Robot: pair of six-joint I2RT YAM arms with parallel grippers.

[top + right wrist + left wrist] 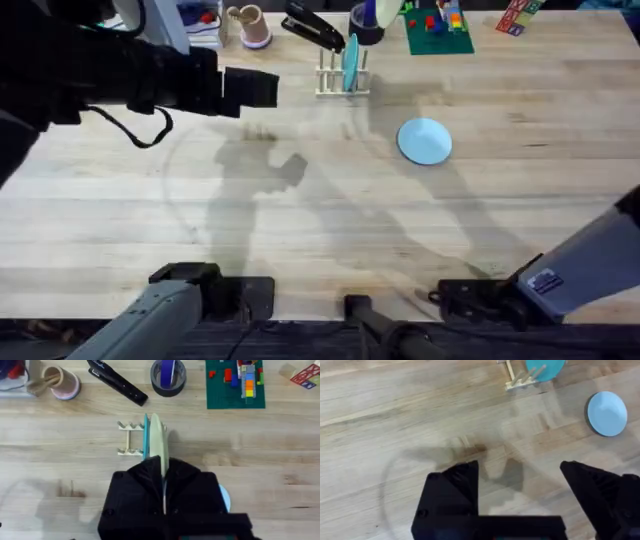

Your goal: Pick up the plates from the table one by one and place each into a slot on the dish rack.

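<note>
While the left gripper (520,497) hung with its fingers apart over bare planks, the right gripper (164,485) pinched the pale cream-yellow round plate (157,437) edge-on, apparently to slot it into the small wooden dowel dish rack (131,438) beside the teal plate (146,435).

Small round flat plates: three in total.
- pale cream-yellow plate (156,435): one.
- light blue plate (424,140): one.
- teal plate (350,62): one.

Small pale wooden dish rack (328,85) with thin upright dowels: one.

Light wooden plank table (300,220): one.

Black two-finger grippers: two, namely left gripper (520,475) and right gripper (163,467).

Other items along the far edge, one of each:
- long black stapler (117,382).
- dark roll of tape (169,375).
- pink cup (64,382) holding wooden sticks.
- green flat baseplate (235,397) carrying small coloured bricks; brick count not discernible.
</note>
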